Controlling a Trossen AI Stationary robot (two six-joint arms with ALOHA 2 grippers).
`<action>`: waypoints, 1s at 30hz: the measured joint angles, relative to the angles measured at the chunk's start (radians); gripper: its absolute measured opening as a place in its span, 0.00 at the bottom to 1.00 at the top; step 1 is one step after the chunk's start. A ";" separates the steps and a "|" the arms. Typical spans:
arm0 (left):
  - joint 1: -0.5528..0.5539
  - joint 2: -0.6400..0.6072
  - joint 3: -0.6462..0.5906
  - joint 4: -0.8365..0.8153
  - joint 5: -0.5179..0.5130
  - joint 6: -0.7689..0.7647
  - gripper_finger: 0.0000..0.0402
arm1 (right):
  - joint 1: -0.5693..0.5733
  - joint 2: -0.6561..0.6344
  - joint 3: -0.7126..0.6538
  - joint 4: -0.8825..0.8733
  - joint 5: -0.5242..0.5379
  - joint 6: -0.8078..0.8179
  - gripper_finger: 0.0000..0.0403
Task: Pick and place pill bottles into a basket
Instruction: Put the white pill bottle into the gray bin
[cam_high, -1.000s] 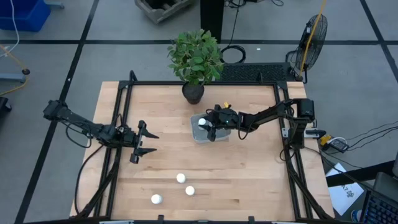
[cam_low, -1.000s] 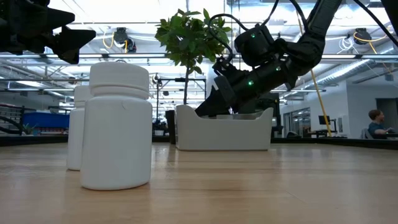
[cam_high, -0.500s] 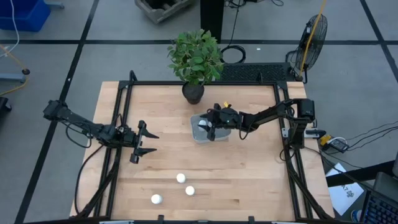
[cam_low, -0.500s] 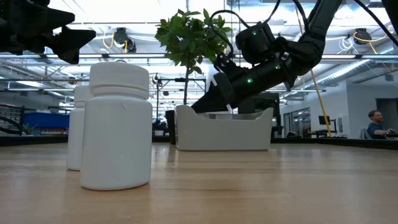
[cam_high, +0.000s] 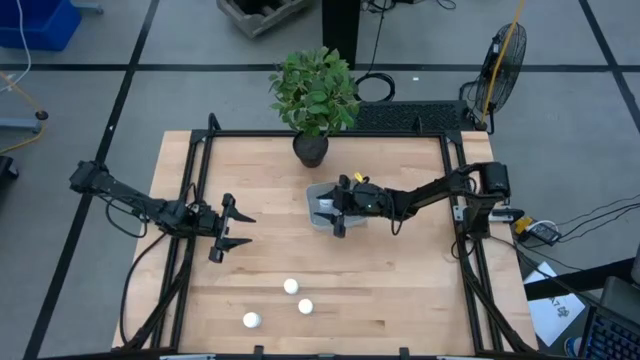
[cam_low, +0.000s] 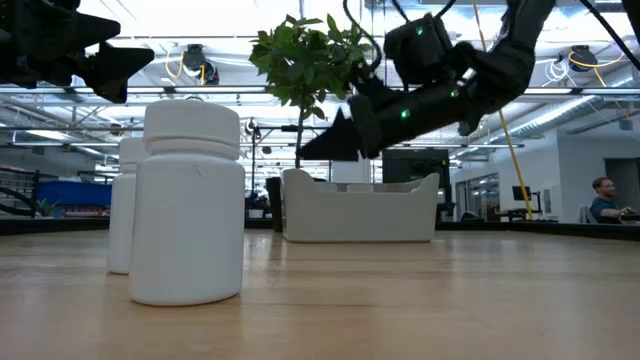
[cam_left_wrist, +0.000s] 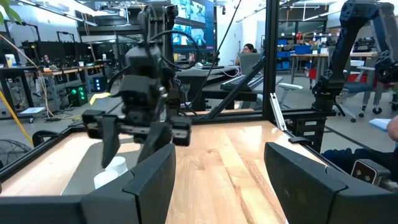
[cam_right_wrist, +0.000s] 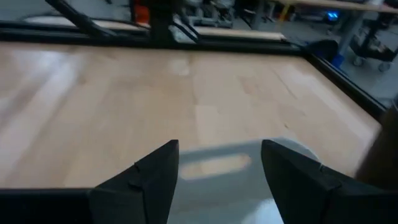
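High view: the right gripper (cam_high: 338, 214) has been raised clear of the basket (cam_high: 318, 220), fingers parted and empty, a bottle evidently released inside. Three pill bottles (cam_high: 291, 286) are left near the table's front; the left gripper (cam_high: 235, 229) is held open, waiting.

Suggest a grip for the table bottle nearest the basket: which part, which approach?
Grip the pill bottle across its round body just under the cap, coming straight down. It stands upright, apart from its two neighbours, so both sides look free.
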 joint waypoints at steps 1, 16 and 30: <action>0.000 0.000 0.000 0.000 0.000 0.000 0.62 | 0.011 -0.015 0.000 -0.013 0.000 -0.001 0.55; 0.000 0.000 0.000 0.000 0.000 0.000 0.62 | 0.165 -0.326 0.000 -0.303 0.001 0.011 0.55; 0.000 0.000 0.000 0.000 0.000 0.000 0.62 | 0.380 -0.505 0.000 -0.388 0.003 0.011 0.55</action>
